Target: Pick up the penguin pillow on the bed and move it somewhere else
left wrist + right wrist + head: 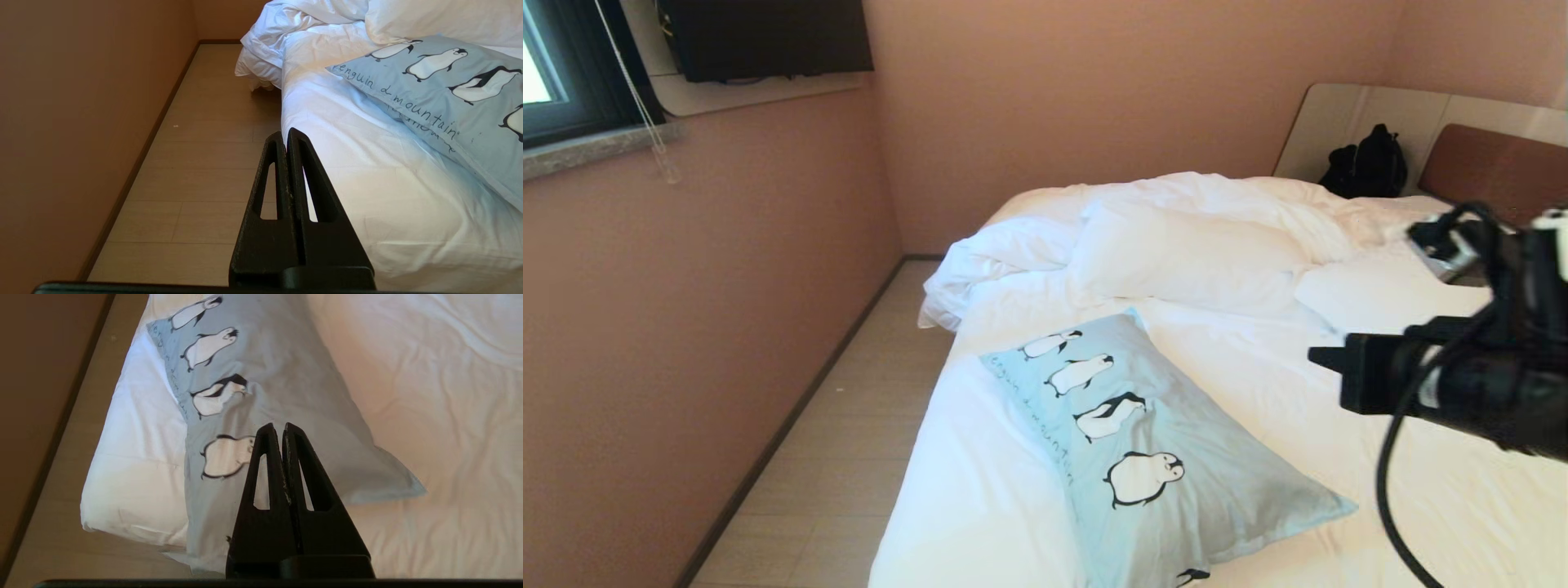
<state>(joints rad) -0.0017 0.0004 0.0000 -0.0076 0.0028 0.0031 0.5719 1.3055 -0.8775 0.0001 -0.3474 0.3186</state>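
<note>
The rectangular pale blue penguin pillow (1152,445), printed with a row of black-and-white penguins and a line of handwritten-style text, lies flat on the white sheet of the large bed (980,506). It sits near the foot corner on the side nearest the pinkish-brown wall (686,327), lying at a slant, with one end reaching past the bottom of the head view. Beyond it, a crumpled white duvet (1241,204) and plain white pillows (1184,257) are heaped toward the brown wooden headboard (1494,167), which is framed in pale grey. A black bag (1368,167) rests against that frame.

The right gripper (282,426) hangs in the air above the pillow. Its two black triangular fingers (265,465) are pressed together, tip to tip, and have hold of nothing. In the right wrist view the tips point over the pillow's middle, just beside the roundest penguin. In the head view the right arm (1462,384) comes in from the right edge, raised above the sheet, with a black cable looping under it.

The left gripper (286,132) is also closed and empty, its fingers touching along their length. It is held low at the bed's side, over the pale wooden floor (196,163) between the mattress and the wall, apart from the pillow.
</note>
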